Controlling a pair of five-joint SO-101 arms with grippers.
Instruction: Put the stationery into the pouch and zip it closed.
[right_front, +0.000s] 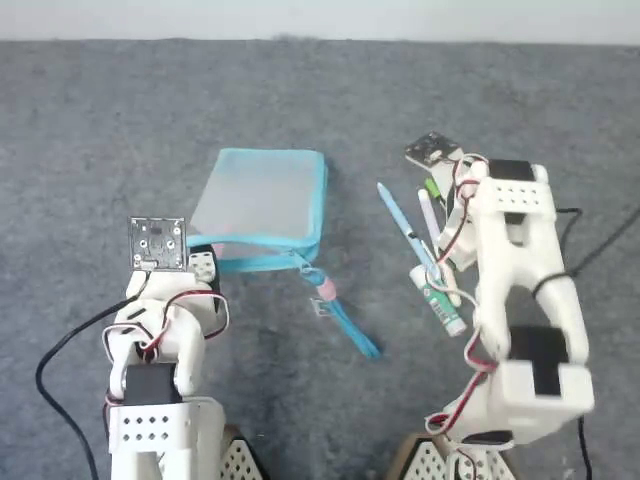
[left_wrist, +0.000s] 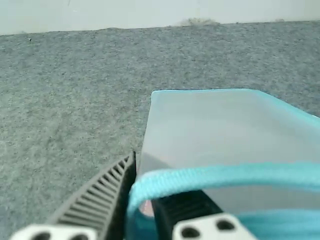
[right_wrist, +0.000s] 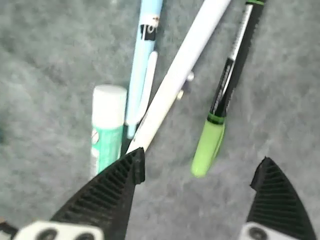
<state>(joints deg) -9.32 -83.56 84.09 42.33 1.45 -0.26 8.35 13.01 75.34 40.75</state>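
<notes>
At the pouch's near-left corner my left claw is clenched on the cyan lip, the trim pinched between its ribbed finger and the black one. The pouch lies flat on the grey table, a frosted, see-through rectangle bound in cyan tape. Its zip edge faces the arms, and there the top lip rides a little above the lower one, so the mouth looks parted. A pink pull sits just off the pouch's near-right corner, and from it a cyan strap trails away on the table towards the arms.

All four pieces of stationery lie on the table to the right of the pouch, outside it. Closest to the pouch is the light blue pen. The white pen lies slanted beside it, and the black marker with a green cap is the farthest out. The glue stick, white-capped with a green label, lies at the near end of that bunch, touching the blue pen's side.

My right claw hangs released over this group, its two black fingers spread wide, with the marker's cap between them.
</notes>
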